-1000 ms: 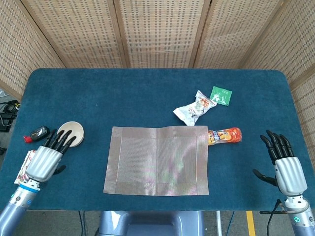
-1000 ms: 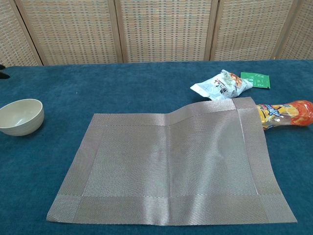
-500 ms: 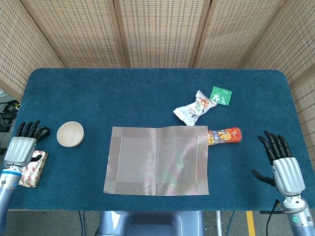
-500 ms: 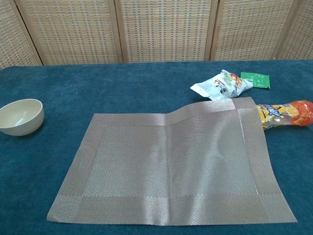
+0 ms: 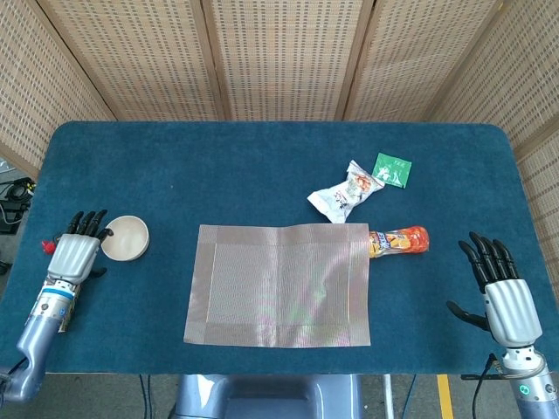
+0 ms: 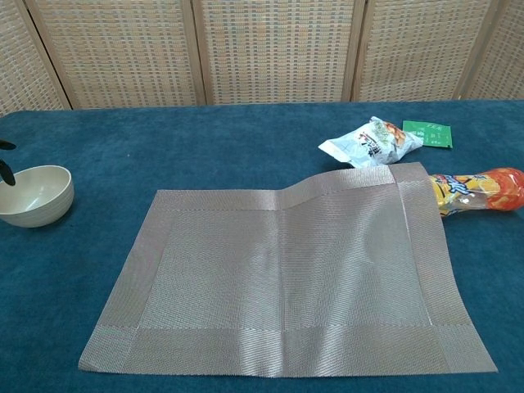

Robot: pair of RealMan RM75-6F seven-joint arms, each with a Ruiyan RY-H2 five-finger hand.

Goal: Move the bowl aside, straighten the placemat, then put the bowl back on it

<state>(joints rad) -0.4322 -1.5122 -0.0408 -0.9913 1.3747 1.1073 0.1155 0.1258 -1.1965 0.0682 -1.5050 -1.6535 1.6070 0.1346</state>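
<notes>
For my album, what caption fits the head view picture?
Left hand beside the bowl, placemat waiting bare.

1. The woven rectangular placemat (image 5: 278,285) lies on the felt-covered table (image 5: 218,166), near the front edge and about midway across.
2. The small round bowl (image 5: 127,237) stands on the table well left of the placemat, apart from it.
3. The left hand (image 5: 75,253) lies just left of the bowl, fingertips at its rim.
4. The long snack tube (image 5: 399,241) lies at the placemat's far right corner, its end under the mat's raised edge.
5. The crinkled snack bag (image 5: 346,192) lies behind that corner; the small flat square packet (image 5: 393,168) lies just right of and behind the bag.
6. The right hand (image 5: 503,299) hovers near the table's front right edge, well right of the placemat.
</notes>
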